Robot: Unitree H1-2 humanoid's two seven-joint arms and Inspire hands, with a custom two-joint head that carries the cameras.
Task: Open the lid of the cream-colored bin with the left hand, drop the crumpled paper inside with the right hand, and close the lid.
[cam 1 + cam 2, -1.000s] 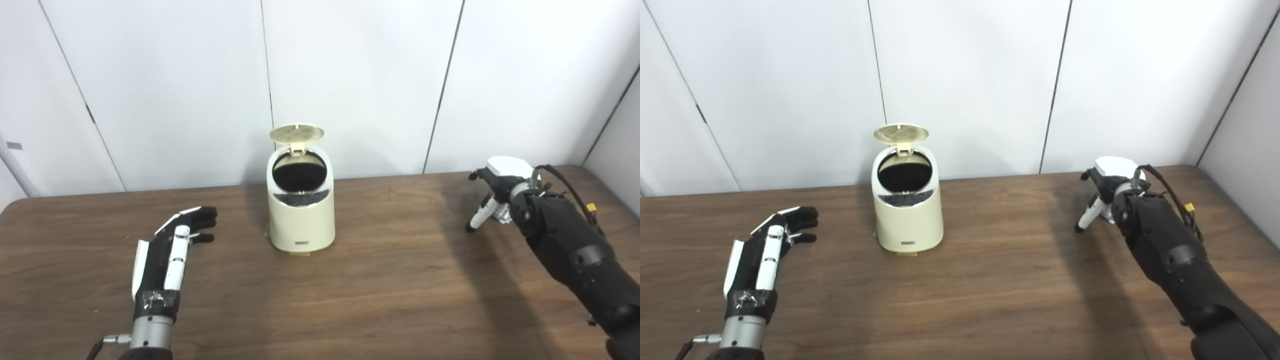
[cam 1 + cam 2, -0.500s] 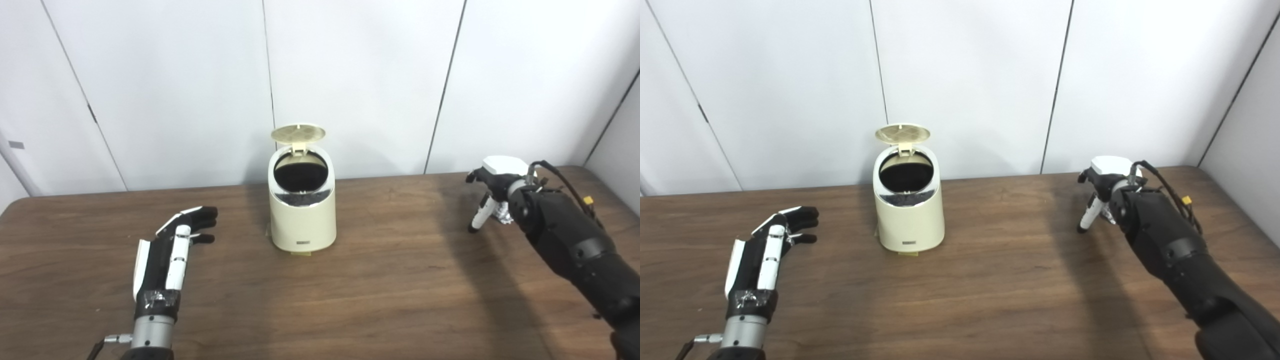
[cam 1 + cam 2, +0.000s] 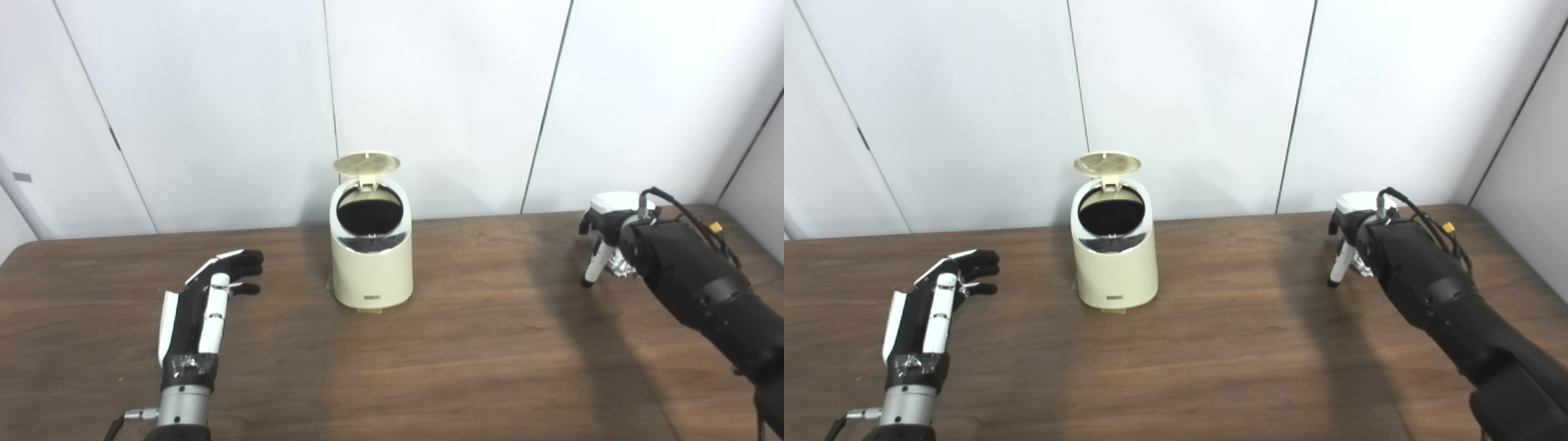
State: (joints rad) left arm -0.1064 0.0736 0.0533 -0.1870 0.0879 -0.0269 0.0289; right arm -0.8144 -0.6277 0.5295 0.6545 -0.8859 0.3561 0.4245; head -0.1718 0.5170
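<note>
The cream-colored bin [image 3: 371, 269] stands at the middle of the table with its round lid [image 3: 366, 163] tipped up and back, so the dark inside shows. My left hand [image 3: 207, 293] lies open to the left of the bin, palm inward, well apart from it. At the far right, my right hand [image 3: 607, 222] hangs fingers-down over the crumpled paper [image 3: 620, 267], a silvery wad resting on the table. One white finger [image 3: 592, 267] stands to the left of the paper with its tip at the tabletop. A dark fingertip shows at the hand's left; the other fingers are hidden.
The brown wooden table [image 3: 478, 355] ends at a white panelled wall [image 3: 453, 92] just behind the bin. Its right edge runs close to my right arm [image 3: 704, 288]. A cable [image 3: 686, 214] loops over the right wrist.
The right hand has shifted slightly to the right and settled lower over the paper, with the forearm rising slightly. The left hand and the bin stay where they were; the view drifted a little.
</note>
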